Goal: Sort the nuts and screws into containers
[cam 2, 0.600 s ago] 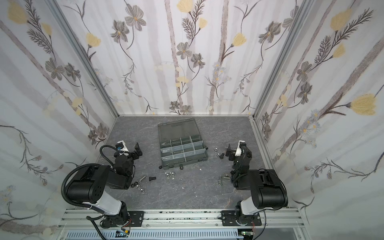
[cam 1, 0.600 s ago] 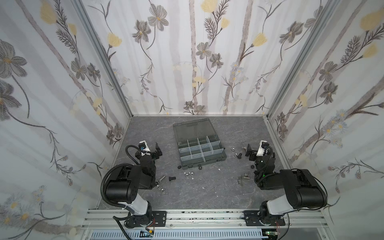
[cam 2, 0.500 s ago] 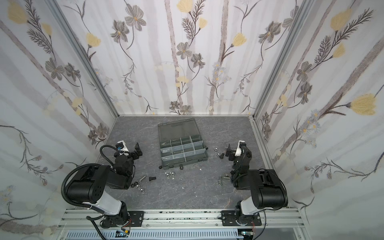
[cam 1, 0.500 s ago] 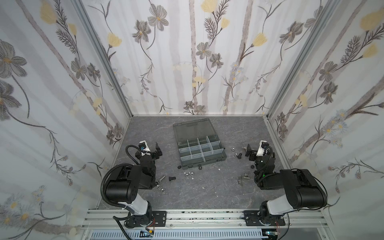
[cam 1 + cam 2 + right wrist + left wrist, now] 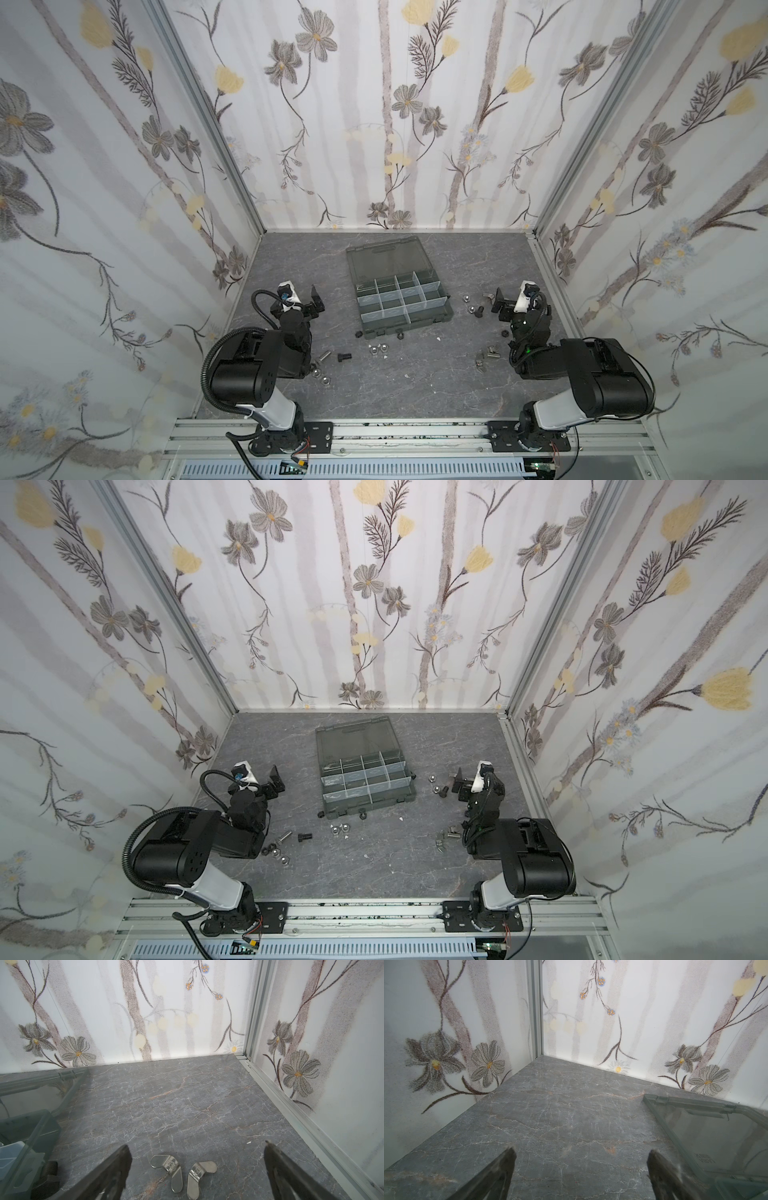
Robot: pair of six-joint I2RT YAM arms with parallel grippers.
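Both top views look steeply down; wrist cameras skim low, seemingly rearward.

The setting is an enclosed robot test cell of the laboratory type. Three upright wall panels [image 5: 386, 124] printed with a floral pattern close it in, joined at the corners by aluminium profile posts [image 5: 210, 124]. The floor [image 5: 415, 395] is a grey marble-look sheet. A left arm [image 5: 249, 370] and a right arm [image 5: 598, 374], both black, are bolted to a slotted aluminium rail [image 5: 407, 432] along the front edge, with a slotted cable duct [image 5: 415, 471] below it.
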